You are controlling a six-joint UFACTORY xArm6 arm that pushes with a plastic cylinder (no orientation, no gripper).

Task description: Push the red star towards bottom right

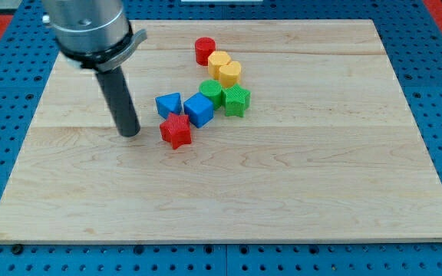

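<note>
Fig.: wooden board (pixel 298 207) on blue pegboard (pixel 6 92), blocks clustered nr centre-top. L to R: dark rod descends from the view's top-left; my tip (pixel 130 133) rests on the board, just left of the red star (pixel 176 131), a small gap between, not touching. No claw on this rig, so no spread/pinch state to give. Red star lies left of board centre, lowest of the cluster. Blue triangle (pixel 168 104) sits just above it; blue cube (pixel 199 110) at its upper right, close or touching. Further right: green block (pixel 212 93), shape unclear, then green star (pixel 236 100) beside it. Above these, red cylinder (pixel 204 50), w/ two yellow blocks (pixel 219 61) (pixel 230 73) in a diagonal run toward the greens.
</note>
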